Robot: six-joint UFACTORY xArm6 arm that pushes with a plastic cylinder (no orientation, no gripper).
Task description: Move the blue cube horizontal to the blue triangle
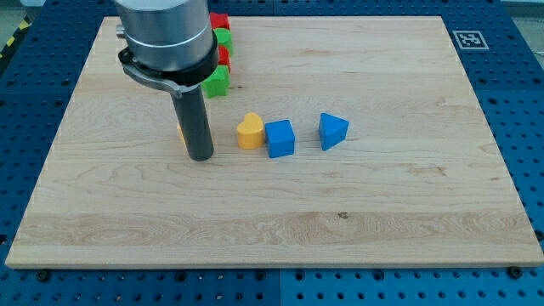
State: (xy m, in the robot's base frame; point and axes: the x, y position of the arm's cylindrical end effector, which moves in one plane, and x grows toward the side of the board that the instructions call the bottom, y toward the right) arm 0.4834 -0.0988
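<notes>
The blue cube sits near the board's middle. The blue triangle lies a short way to its right, slightly higher in the view. A yellow heart-shaped block touches the cube's left side. My tip rests on the board to the left of the yellow block, apart from it, about a block's width away. A sliver of an orange block shows behind the rod on its left.
Red and green blocks are clustered at the view's top, partly hidden behind the arm's grey body. The wooden board lies on a blue perforated table. A marker tag is at the board's top right corner.
</notes>
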